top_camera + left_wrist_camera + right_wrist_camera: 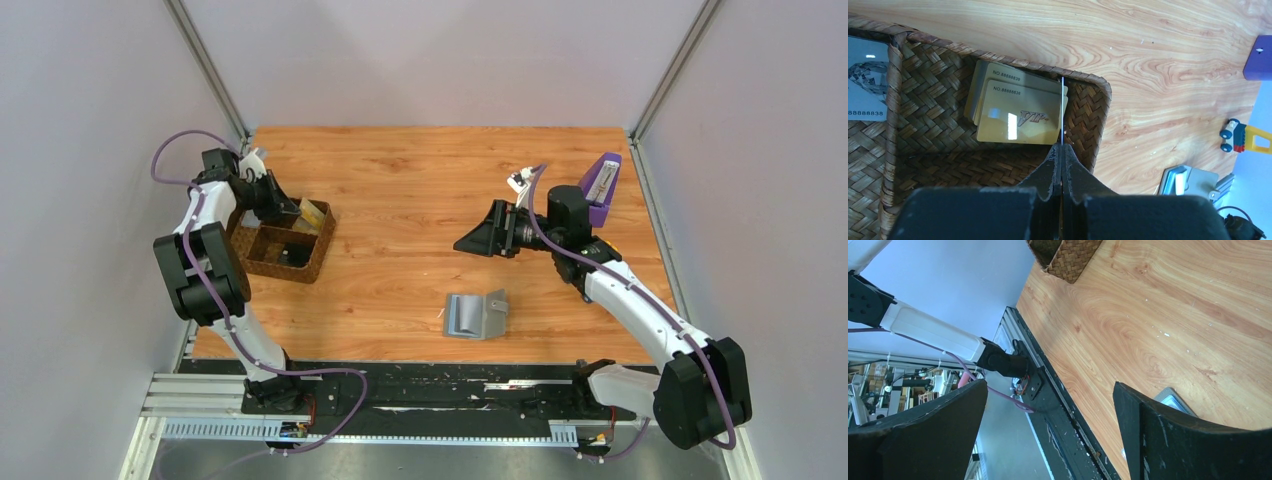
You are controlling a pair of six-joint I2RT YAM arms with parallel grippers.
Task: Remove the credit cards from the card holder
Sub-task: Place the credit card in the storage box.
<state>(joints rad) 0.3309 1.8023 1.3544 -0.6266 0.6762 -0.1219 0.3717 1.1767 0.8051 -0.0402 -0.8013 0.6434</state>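
1. Nearest me, the black mounting rail (430, 385) runs along the near edge, with both arm bases bolted on, left and right.
2. Wooden table (400, 190) fills the middle of my overhead view, with pale walls around it.
3. Left gripper (1061, 152) is out at the far left over the woven tray (303, 274). Its jaws are pressed together, clamped on a thin card (1062, 110) that stands upright, edge-on to the wrist camera.
4. Right gripper (476, 241) hangs above the table right of centre, pointing left. Jaws are wide apart, and I see nothing held between them.
5. That woven tray is brown and divided, and it sits by the table's left edge.
6. Card holder (478, 316) lies on the table toward the near edge, between the arms. It's on the near side of the right gripper and apart from it, with its grey flap tipped up.
7. Gold cards (1018, 115), at least two, marked VIP, lean in a stack in the tray's far right compartment. The thin card stands at the stack's edge, and I can't tell whether it touches the tray.
8. Grey card (865, 82) with a diamond print lies in the neighbouring compartment.
9. Purple block (601, 183) is at the far right, and a small toy car (1240, 137) is by the right edge.
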